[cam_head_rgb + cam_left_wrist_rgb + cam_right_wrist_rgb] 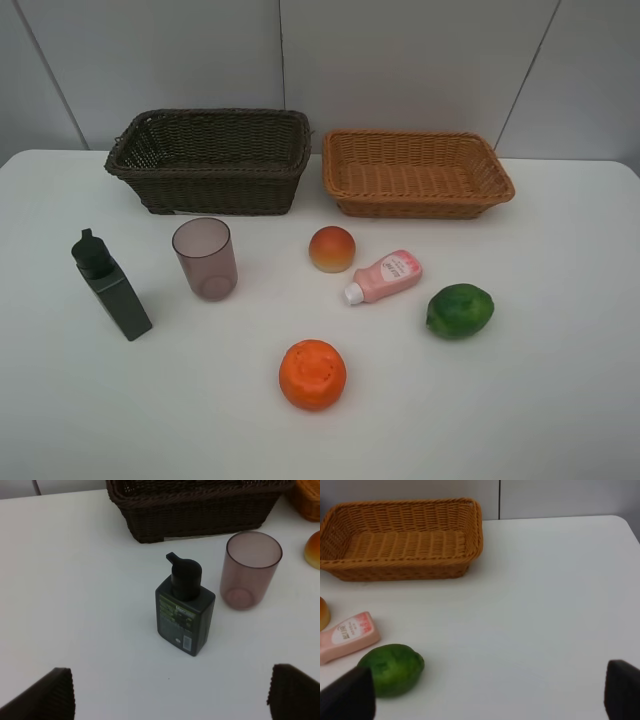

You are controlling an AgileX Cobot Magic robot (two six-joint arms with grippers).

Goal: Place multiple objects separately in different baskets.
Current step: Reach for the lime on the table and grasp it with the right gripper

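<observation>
On the white table stand a dark green square bottle (112, 286) (184, 612) and a mauve cup (206, 258) (250, 570). A peach-coloured fruit (332, 248), a pink squeeze bottle (386, 276) (346, 635) lying on its side, a lime (460, 310) (393, 669) and an orange (312, 374) lie apart from each other. Both baskets, dark brown (212, 160) and orange-tan (415, 172) (402, 537), hold nothing. My left gripper (170, 695) hangs open, short of the green bottle. My right gripper (485, 692) is open beside the lime. Neither arm appears in the exterior high view.
The baskets sit side by side at the back of the table (540, 400), close to the grey wall (400, 60). The table's right edge shows in the right wrist view.
</observation>
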